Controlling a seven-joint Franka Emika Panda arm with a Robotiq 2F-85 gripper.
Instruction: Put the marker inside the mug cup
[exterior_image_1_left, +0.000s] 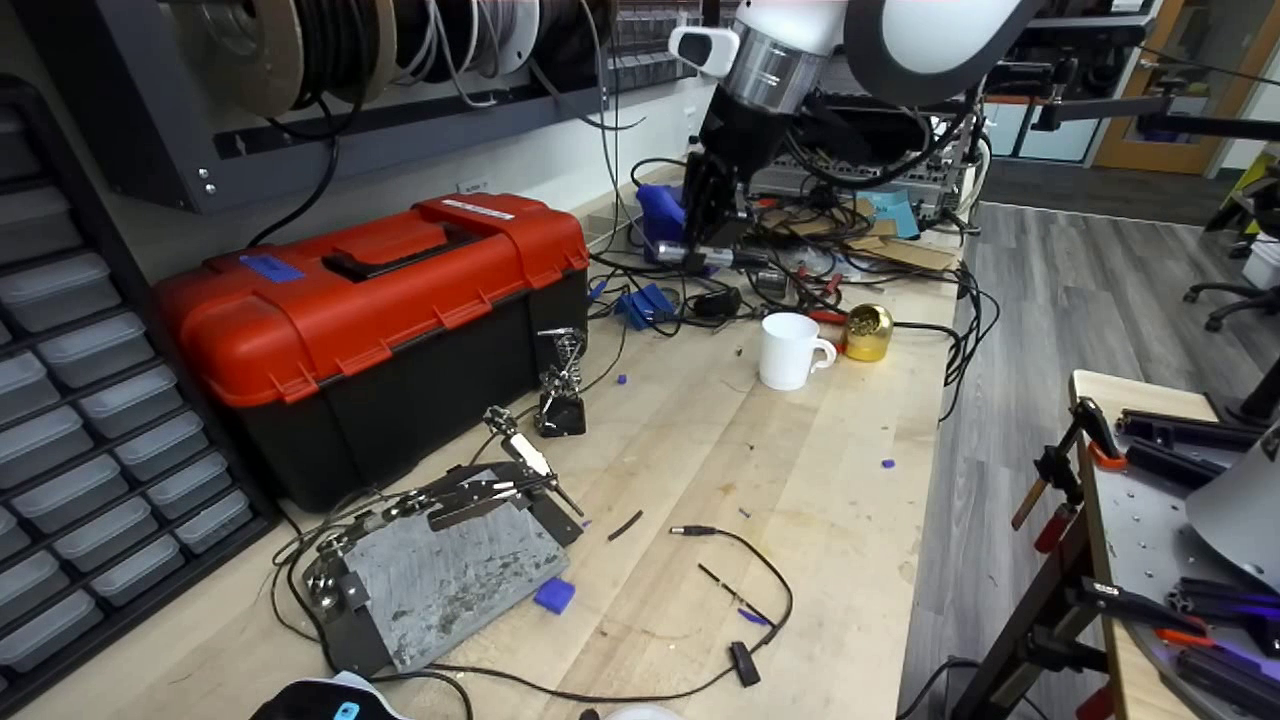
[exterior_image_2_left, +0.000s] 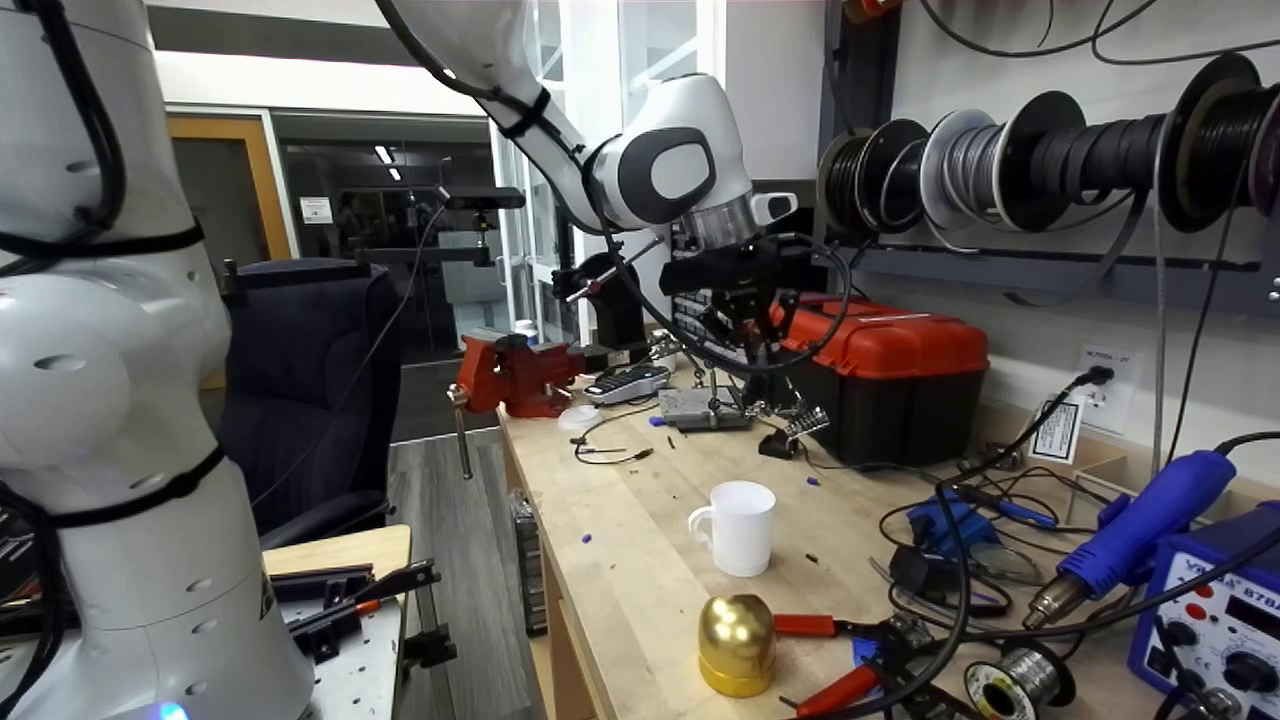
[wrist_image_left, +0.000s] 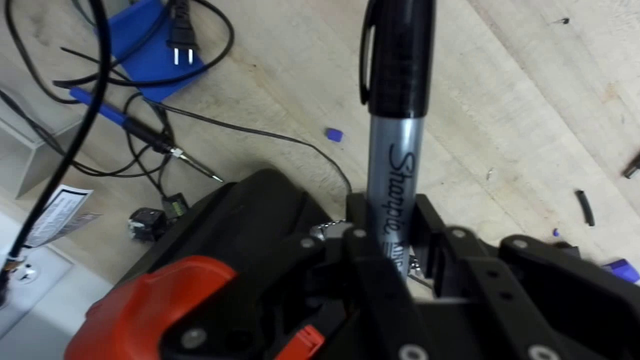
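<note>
My gripper (wrist_image_left: 391, 212) is shut on the marker (wrist_image_left: 395, 165), a grey Sharpie with a black cap, in the wrist view. The marker crosses between the fingers, with its cap pointing away to the top of that view. In an exterior view the marker (exterior_image_1_left: 690, 253) lies about level in the gripper (exterior_image_1_left: 712, 235), held high above the table. The white mug cup (exterior_image_1_left: 785, 352) stands upright on the table with its handle to the side; it also shows in an exterior view (exterior_image_2_left: 743, 530). The gripper (exterior_image_2_left: 758, 350) is above and apart from the mug. The mug is out of the wrist view.
A red and black toolbox (exterior_image_1_left: 400, 300) stands along the wall. A gold dome (exterior_image_2_left: 737, 645) and red-handled pliers (exterior_image_2_left: 805, 625) lie close to the mug. Tangled cables, a blue hot-air tool (exterior_image_2_left: 1150, 525) and a helping-hands stand (exterior_image_1_left: 562, 385) are also on the table (exterior_image_1_left: 800, 480).
</note>
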